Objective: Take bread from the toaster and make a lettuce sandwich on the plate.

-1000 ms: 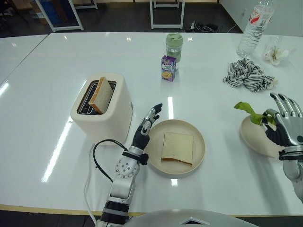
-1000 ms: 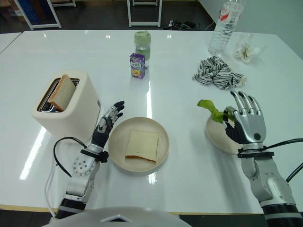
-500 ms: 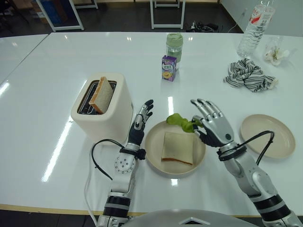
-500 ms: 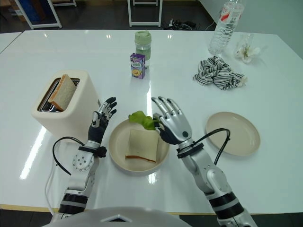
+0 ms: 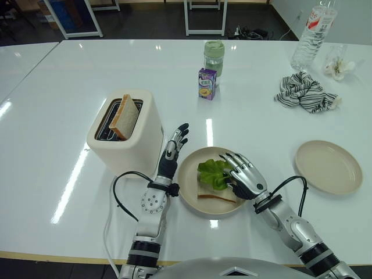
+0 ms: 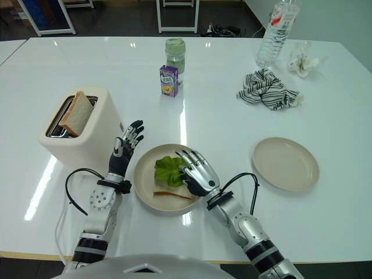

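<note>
Now, right robot hand point(image 5: 241, 177): palm down over the right half of the plate, fingers curled onto the right edge of the lettuce and gripping it there.
Lettuce point(image 5: 210, 172): one ruffled green leaf lying on top of the bread slice, partly under the hand.
Bread slice point(image 5: 214, 197): flat on the plate, mostly covered by the leaf; its near crust edge shows.
Plate point(image 5: 185, 181): round and cream, on the table just right of the toaster.
Left robot hand point(image 5: 173, 152): in the gap between toaster and plate, fingers stretched straight and pointing away from the robot, holding nothing and touching neither.
Toaster point(image 5: 135, 144): cream, near the left hand, with a second slice point(image 5: 124, 116) upright in its slot, leaning a little.
Other plate point(image 5: 328, 167): on the table point(image 5: 70, 81), well apart to the right, with nothing on it that the task needs.
Step in hand: laying the lettuce on the bottom slice; by the look of it, the leaf is down but not yet let go.
Next move calls for: opening the right hand and lifting it straight up so the leaf does not drag off. Then a hand must pinch the second slice by its top edge, draw it up out of the slot and set it squarely over the leaf.
</note>
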